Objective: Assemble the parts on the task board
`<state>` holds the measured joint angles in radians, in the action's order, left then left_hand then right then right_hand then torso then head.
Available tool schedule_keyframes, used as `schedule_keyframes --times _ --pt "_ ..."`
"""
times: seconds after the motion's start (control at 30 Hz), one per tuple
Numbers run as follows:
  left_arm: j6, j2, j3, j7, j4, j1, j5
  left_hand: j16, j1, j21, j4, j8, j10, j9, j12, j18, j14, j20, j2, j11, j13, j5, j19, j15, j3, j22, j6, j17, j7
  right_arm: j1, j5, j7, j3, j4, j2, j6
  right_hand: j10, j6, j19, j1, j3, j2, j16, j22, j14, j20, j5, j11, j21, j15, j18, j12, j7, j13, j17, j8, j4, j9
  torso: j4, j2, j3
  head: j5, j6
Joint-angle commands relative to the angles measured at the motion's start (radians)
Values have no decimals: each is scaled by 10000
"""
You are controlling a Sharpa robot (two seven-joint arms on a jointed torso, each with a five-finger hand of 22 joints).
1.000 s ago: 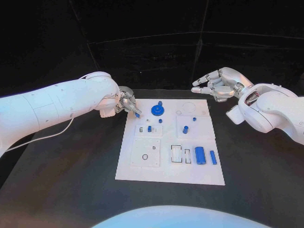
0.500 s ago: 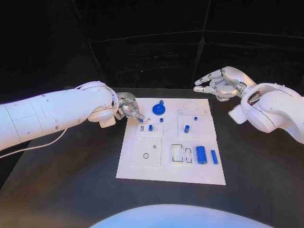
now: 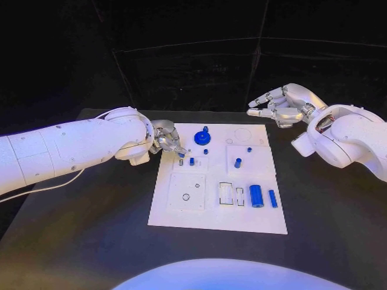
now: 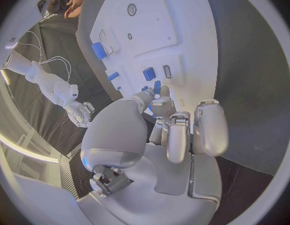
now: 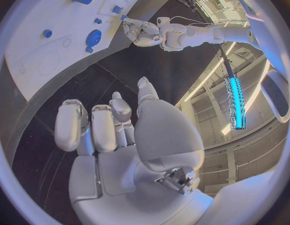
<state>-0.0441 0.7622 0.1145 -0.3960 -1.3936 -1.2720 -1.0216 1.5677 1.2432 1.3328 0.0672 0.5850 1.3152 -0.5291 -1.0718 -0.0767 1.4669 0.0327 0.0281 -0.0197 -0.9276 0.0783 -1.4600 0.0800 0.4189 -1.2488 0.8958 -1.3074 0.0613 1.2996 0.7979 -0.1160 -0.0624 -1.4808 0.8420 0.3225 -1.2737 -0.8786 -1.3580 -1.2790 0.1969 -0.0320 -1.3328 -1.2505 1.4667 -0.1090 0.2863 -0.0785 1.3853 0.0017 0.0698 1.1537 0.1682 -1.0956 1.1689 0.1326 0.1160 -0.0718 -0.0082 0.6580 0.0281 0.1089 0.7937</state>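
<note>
Task board (image 3: pixel 218 211) is sitting mid-table, white plate carrying small blue parts.

You're looking at a round blue disc part (image 3: pixel 202 138) near the far edge, one fat cylinder (image 3: pixel 256 196) with a slimmer bar (image 3: pixel 273 199) beside it, plus five small pegs. Left hand (image 3: pixel 167 139) is hovering at the board's far-left corner, fingers curled together, can't tell if pinching anything. Right hand (image 3: pixel 282 106) is hanging off-board, fingers loosely spread, holding nothing.
</note>
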Motion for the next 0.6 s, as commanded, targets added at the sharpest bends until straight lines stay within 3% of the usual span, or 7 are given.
schedule_keyframes --times 0.03,0.6 --pt "-135 -31 3 -255 8 19 -345 31 -4 40 -1408 34 87 -7 -22 57 1039 -2 76 18 -7 35 -50 -41 1483 -1 67 -2634 -17 20 -23 -56 6 -16 -2 -43 55 63 33 -112 44 -29 34 -11 288 5 59 18 -49 -35 58 48 -29 -3 13 49 -43 10 0 2 5 6 19" --pt "-681 -136 54 -554 83 102 -373 31 -42 16 -1427 54 76 -5 26 50 1039 -4 123 14 53 66 -41 -39 1574 26 81 -2634 -19 20 -23 -61 5 -28 1 -42 65 63 35 -121 56 -38 36 -6 288 7 72 19 -52 -35 59 38 -29 12 12 53 -38 10 5 -1 7 20 78"
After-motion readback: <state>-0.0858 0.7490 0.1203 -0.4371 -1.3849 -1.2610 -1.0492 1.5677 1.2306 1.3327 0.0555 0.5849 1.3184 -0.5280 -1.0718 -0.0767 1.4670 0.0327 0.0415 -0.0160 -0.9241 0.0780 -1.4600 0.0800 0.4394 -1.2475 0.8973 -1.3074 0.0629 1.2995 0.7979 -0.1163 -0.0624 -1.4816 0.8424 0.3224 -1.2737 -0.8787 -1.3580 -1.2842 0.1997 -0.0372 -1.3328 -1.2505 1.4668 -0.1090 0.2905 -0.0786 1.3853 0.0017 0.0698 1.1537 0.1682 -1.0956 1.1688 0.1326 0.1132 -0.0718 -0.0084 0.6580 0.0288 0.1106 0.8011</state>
